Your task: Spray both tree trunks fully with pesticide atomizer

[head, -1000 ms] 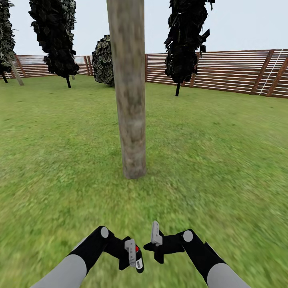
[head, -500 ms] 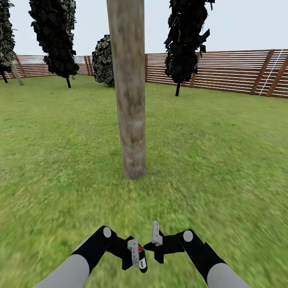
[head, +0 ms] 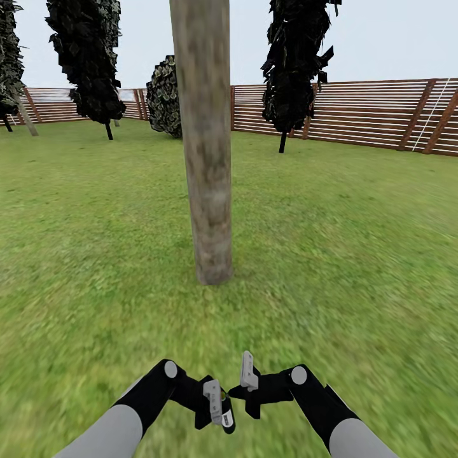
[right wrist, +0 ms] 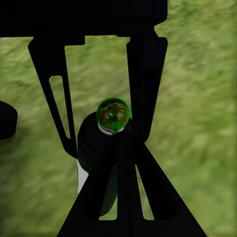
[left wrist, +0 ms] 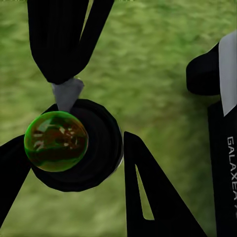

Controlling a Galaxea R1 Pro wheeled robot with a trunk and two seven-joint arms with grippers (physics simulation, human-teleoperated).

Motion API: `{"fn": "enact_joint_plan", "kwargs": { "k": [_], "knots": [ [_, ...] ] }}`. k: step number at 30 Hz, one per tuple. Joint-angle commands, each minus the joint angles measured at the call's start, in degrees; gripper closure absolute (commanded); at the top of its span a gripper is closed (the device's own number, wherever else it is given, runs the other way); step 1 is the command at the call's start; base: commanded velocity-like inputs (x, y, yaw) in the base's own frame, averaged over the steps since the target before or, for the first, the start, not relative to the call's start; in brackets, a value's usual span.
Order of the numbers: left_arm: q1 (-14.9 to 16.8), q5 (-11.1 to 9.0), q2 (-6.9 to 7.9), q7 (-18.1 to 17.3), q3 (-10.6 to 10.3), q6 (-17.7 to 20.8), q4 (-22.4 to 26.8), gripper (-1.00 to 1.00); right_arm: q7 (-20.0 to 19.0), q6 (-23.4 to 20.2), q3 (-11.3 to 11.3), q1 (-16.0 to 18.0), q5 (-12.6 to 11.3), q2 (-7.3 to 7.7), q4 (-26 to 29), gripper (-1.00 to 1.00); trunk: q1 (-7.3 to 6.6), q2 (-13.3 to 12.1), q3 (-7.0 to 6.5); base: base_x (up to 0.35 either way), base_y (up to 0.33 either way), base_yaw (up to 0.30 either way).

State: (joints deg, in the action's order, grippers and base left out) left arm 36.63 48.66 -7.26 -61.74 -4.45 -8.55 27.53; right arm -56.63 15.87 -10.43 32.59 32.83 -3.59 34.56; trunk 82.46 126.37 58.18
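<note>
**A:** Nearest first: what is the left gripper [head: 215,407] doing?

**B:** It hangs low over the grass with the spray bottle [head: 222,413] in it. In the left wrist view the dark round bottle [left wrist: 86,145] with its green-tinted cap [left wrist: 56,140] sits between the black fingers [left wrist: 148,192], which look closed around it.

**A:** And the right gripper [head: 248,381]?

**B:** Just beside the left one, holding nothing. Its wrist view looks past its own fingers [right wrist: 145,84], which are closed together, down onto the bottle [right wrist: 96,148].

**A:** How will that bottle handle?

**B:** My guess: a small rigid plastic body, light, smooth and round, so it could twist or slip in a two-finger pinch. The widest part of the body is the place to hold it, well below the cap, keeping the nozzle free and pointed forward.

**A:** And farther out?

**B:** The tree trunk [head: 205,140] rises straight ahead from the lawn [head: 356,254], thick and pale, apart from both grippers. I see no spray specks on the bark. Behind it stand dark slender trees [head: 296,63] and the slatted fence [head: 362,114].
</note>
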Motion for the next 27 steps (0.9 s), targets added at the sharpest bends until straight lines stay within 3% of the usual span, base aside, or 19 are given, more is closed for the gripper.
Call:
{"fn": "enact_joint_plan", "kwargs": {
  "k": [1, 4, 5, 8, 11, 18, 21, 22, 27],
  "knots": [
    [0.00, 0.48, -0.06, -0.05, 0.05, -0.59, 0.07, 1.00, -0.02, 0.30, 0.06, 0.02, 0.48, -0.02, 0.07, 1.00, -0.01, 0.02, 0.05, 0.000, 0.000, 0.000],
    [-0.05, 0.48, -0.36, -0.05, 0.13, -0.59, 0.07, 1.00, 0.00, 0.30, 0.06, 0.02, 0.48, -0.02, 0.07, 1.00, -0.01, 0.02, 0.05, 0.000, 0.000, 0.000],
    [-0.07, 1.16, 3.42, -0.10, -0.10, -0.58, -0.19, 1.00, -0.06, 0.37, 0.06, 0.02, 0.48, -0.02, 0.16, 1.00, -0.01, 0.02, 0.05, 0.000, 0.000, 0.000],
    [-0.11, 1.18, 5.83, -0.13, -0.13, -0.59, -0.19, 1.00, -0.06, 0.38, 0.06, 0.02, 0.48, -0.02, 0.15, 1.00, -0.01, 0.02, 0.05, 0.000, 0.000, 0.000],
    [-0.23, 1.18, 6.73, -0.14, -0.19, -0.59, -0.19, 1.00, -0.06, 0.39, 0.06, 0.02, 0.48, -0.02, 0.15, 1.00, -0.01, 0.02, 0.05, 0.000, 0.000, 0.000],
    [-0.39, 1.25, 7.18, -0.14, -0.21, -0.72, -0.19, 1.00, -0.06, 0.39, 0.06, 0.02, 0.48, -0.02, 0.08, 1.00, -0.01, 0.02, 0.05, 0.000, 0.000, 0.000],
    [-0.48, 1.26, 8.72, -0.14, -0.21, -0.82, -0.19, 1.00, -0.06, 0.39, 0.06, 0.02, 0.48, 0.00, 0.07, 1.00, -0.01, 0.02, 0.05, 0.000, 0.000, 0.000],
    [-0.53, 1.27, 9.73, -0.15, -0.21, -0.90, -0.19, 1.00, -0.06, 0.39, 0.06, 0.02, 0.48, 0.04, 0.04, -1.00, -0.01, 0.02, 0.05, 0.000, 0.000, 0.000],
    [-0.71, 1.23, 13.16, -0.29, -0.21, -1.12, -0.19, 1.00, -0.01, 0.39, 0.22, 0.02, 0.52, 0.09, -0.01, -1.00, -0.01, 0.02, 0.05, 0.000, 0.000, 0.000]
  ]
}}
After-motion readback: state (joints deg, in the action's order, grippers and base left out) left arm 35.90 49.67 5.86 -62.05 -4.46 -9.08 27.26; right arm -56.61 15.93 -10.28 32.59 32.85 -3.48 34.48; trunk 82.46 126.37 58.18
